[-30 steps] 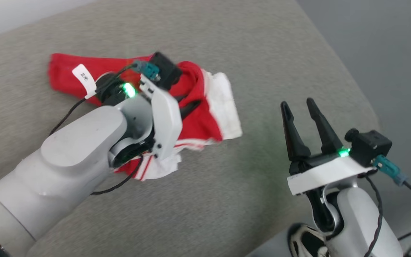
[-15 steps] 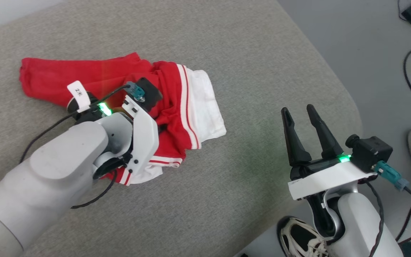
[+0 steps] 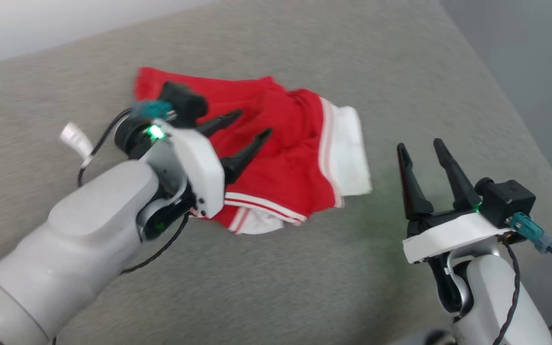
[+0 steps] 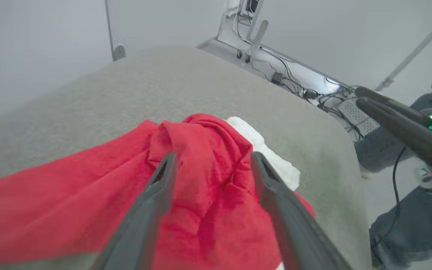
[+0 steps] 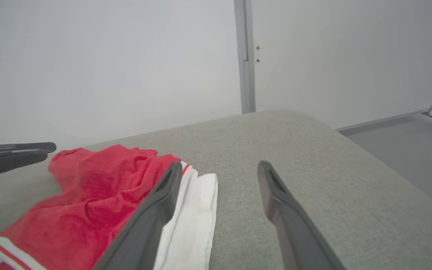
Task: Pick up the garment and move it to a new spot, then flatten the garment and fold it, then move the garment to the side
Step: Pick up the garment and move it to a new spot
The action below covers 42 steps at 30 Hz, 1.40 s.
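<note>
Lying under the wide-open, empty left gripper [image 3: 253, 123], the garment [image 3: 285, 158] is stretched crosswise — white end toward the right gripper [image 3: 419, 143], likewise spread, empty.

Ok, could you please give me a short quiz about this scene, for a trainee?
1. True or false: the left gripper is shut on the garment.
2. The garment lies on: A a grey padded surface, B the floor, C a wooden tray.
3. Which gripper stands beside the garment, over bare surface?
Key: 1 false, it is open; 2 A; 3 the right gripper.
</note>
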Motion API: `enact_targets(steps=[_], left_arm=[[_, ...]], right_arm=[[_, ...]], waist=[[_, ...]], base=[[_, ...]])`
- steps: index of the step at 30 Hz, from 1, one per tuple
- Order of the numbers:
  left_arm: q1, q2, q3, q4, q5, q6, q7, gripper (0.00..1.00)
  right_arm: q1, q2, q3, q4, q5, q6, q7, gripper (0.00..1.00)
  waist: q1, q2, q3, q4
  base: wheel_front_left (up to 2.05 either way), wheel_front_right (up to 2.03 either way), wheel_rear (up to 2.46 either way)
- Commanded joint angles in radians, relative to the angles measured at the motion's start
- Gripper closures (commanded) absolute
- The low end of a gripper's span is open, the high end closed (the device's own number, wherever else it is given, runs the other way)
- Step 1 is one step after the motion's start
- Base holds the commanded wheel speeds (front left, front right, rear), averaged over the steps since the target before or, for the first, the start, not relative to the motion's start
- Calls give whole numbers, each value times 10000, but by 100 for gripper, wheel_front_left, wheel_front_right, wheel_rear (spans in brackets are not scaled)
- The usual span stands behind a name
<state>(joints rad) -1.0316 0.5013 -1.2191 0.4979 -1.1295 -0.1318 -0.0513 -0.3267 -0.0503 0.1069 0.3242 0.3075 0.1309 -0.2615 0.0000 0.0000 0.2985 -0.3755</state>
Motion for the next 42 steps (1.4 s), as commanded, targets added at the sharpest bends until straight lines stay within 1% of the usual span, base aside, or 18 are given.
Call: enact_targets(steps=[1,3,6,10,12,13,16,20,22,25,27,30,32,33,34,38,41,42], left_arm=[[368,27,146,145,-224,30,-502,0],[913,9,331,408,-519,30,-1195,0],[1691,30,541,784,-913,29,-1789,0],[2850,50,971,1238,-1273,30,-2099,0],[3297,85,1288,1518,-1014,39,-2139,0],[3513,77,1627,1586,-832,71,-2146,0],[4436,47,2682,1675,-200,131,-2147,0],[5593,187,4257,1457,1061,571,-2151,0],[6329,134,5133,1185,1481,696,-2152,0],[7360,153,6540,646,2448,988,-2153,0],[8116,-79,7498,137,3012,1093,-2153,0],[9134,-314,8929,-666,4091,1067,-2154,0],[9800,-593,9755,-1164,4912,1100,-2152,0],[10034,-777,10122,-1472,5228,1020,-2154,0],[10034,-777,10122,-1472,5228,1020,-2154,0],[10768,-1326,11547,-2606,6678,715,-2154,0],[11003,-1811,12277,-3355,7604,470,-2153,0],[11030,-2013,12552,-3581,7718,388,-2153,0]], right_arm=[[58,-16,-126,33,-203,-3,-51,0],[139,-12,-292,147,-479,-3,-51,0],[321,-15,-500,257,-865,-3,-51,0],[583,-15,-816,363,-1306,-3,-51,0],[759,-16,-1041,390,-1437,-3,-51,0],[842,-15,-1151,380,-1478,-5,-51,0],[1139,-12,-1452,294,-1548,-3,-51,0],[1564,-13,-1677,194,-1536,-5,-50,0],[1761,-13,-1737,207,-1582,-5,-51,0],[2029,-16,-1921,157,-1797,-5,-51,0],[2234,-12,-2026,99,-1836,-5,-50,0],[2409,-15,-2197,-61,-1887,-5,-51,0],[2444,-13,-2262,-211,-1933,-5,-51,0],[2431,-16,-2324,-281,-1952,-3,-51,0],[2431,-16,-2324,-281,-1952,-3,-51,0],[2329,-10,-2470,-694,-1982,-3,-51,0],[2242,-12,-2438,-987,-1849,-3,-51,0],[2217,-10,-2390,-1086,-1852,-3,-51,0]], waist=[[0,0,-568,878],[0,0,-773,1278],[0,0,-1128,1886],[0,0,-1543,2615],[0,0,-1734,2943],[0,0,-1809,3087],[0,0,-2040,3473],[0,0,-2238,3769],[0,0,-2330,3835],[0,0,-2480,3883],[0,0,-2572,3902],[0,0,-2643,3834],[0,0,-2669,3742],[0,0,-2665,3714],[0,0,-2665,3714],[0,0,-2647,3658],[0,0,-2597,3648],[0,0,-2579,3641]], base=[[0,0,0],[0,0,0],[0,0,0],[0,0,0],[0,0,0],[0,0,0],[0,0,0],[0,0,0],[0,0,0],[0,0,0],[0,0,0],[0,0,0],[0,0,0],[0,0,0],[0,0,0],[0,0,0],[0,0,0],[0,0,0]])
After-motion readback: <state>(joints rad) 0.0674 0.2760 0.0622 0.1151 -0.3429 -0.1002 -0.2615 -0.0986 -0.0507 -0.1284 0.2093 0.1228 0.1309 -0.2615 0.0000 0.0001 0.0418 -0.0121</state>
